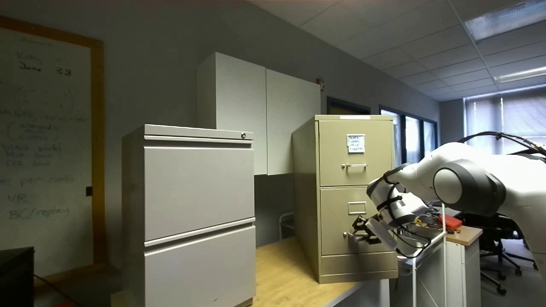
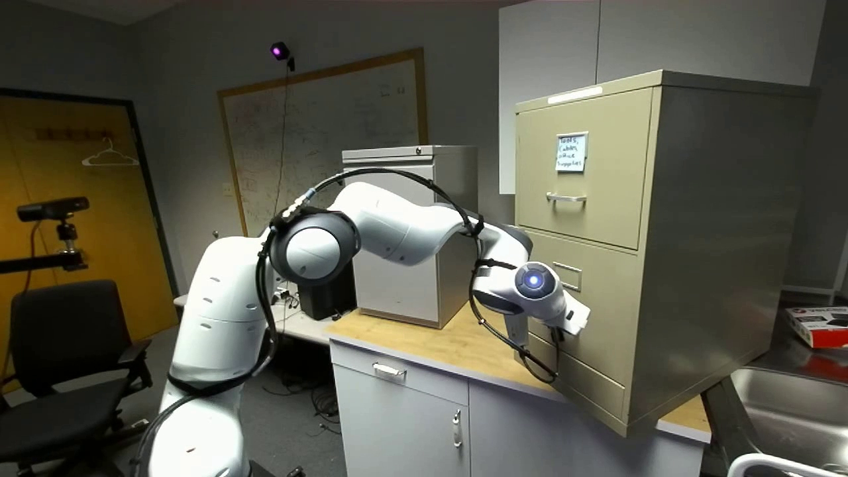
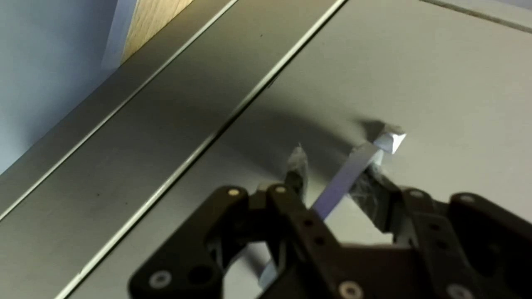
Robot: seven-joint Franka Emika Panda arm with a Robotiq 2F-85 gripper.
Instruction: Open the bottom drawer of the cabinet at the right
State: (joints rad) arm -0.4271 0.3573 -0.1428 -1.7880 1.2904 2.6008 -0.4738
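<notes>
Straddling the handle (image 3: 343,180), the tool (image 3: 331,171) stands partly spread, not visibly clamped; one finger (image 3: 365,186) looks tucked behind, presumably to hook rather than pinch; the bottom drawer (image 1: 337,218) sits closed, low in the beige cabinet (image 1: 306,192) on the desk (image 1: 273,273).

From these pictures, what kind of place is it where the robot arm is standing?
Most likely an office or research lab: there is a whiteboard with handwriting, a filing cabinet whose label reads tools, cables and office supplies, and a black office chair.
</notes>
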